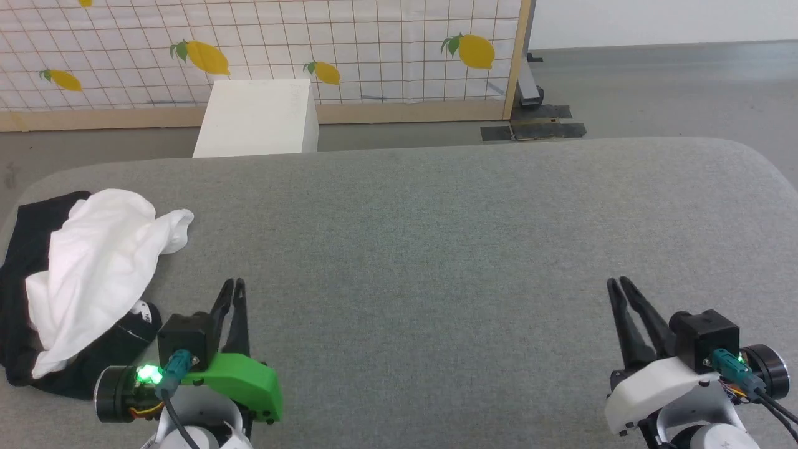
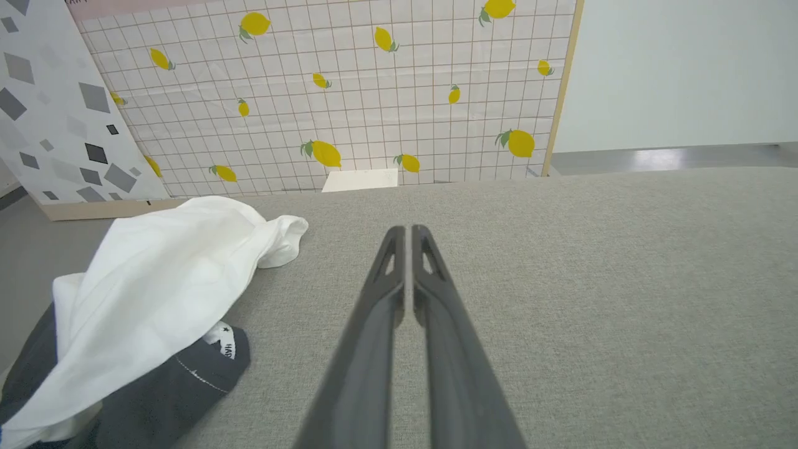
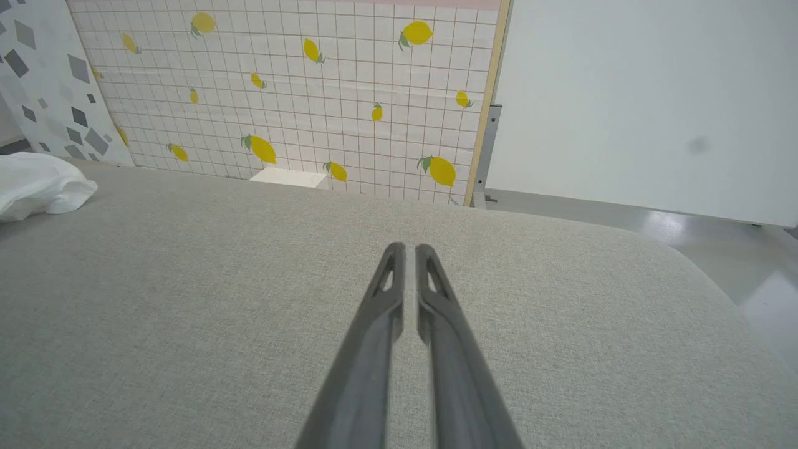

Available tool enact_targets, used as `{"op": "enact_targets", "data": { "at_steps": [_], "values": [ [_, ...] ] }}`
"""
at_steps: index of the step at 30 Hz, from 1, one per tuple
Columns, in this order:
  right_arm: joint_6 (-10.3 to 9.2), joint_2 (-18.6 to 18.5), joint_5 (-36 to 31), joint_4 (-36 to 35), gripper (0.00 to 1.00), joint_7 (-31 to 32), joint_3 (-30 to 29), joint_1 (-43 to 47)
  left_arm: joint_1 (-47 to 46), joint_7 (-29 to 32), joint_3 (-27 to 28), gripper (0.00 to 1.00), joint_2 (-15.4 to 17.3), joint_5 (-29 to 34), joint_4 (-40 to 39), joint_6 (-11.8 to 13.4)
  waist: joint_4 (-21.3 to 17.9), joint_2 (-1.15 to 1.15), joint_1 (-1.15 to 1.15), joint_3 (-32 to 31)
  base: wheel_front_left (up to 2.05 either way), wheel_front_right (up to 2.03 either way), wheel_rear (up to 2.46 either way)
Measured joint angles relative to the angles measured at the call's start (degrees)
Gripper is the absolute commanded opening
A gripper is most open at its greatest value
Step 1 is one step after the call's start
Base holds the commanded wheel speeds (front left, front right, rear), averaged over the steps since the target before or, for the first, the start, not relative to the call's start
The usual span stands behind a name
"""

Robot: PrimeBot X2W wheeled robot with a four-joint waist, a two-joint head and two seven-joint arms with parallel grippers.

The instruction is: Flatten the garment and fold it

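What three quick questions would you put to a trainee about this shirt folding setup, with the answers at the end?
1. Fill in: the left gripper and the right gripper both have their fingers ___, holding nothing.
2. On which side of the table does the garment lie, by the robot's own sides? A left, B middle, C right.
3. True or false: the garment is already spread flat.
Key: 1 shut; 2 A; 3 false, it is a crumpled heap.
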Motion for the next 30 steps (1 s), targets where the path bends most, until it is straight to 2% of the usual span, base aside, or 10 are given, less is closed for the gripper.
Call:
{"op": "enact_targets", "data": {
  "at_steps": [6, 18, 30],
  "values": [
    [0.0, 0.0, 0.2, 0.0, 1.0, -0.1, -0.2, 0.0, 0.0, -0.1, -0.2, 1.0, 0.0, 0.0, 0.0, 0.1, 0.0, 0.0, 0.0, 0.1, 0.0, 0.0, 0.0],
    [0.0, 0.0, 2.1, -1.0, 1.0, -1.6, -0.6, 0.0, -0.1, -1.6, -0.7, 1.0, 0.1, 0.0, 0.0, 2.1, 0.2, 0.0, 0.0, 0.4, 0.0, 0.0, 0.0],
    [0.0, 0.0, 3.7, -1.9, 1.0, -3.6, -0.6, 0.0, -0.3, -3.6, -1.8, 1.0, 0.5, 0.0, -0.4, 4.7, 3.0, 0.0, 0.0, 1.1, 0.0, 0.0, 0.0]
  ]
}}
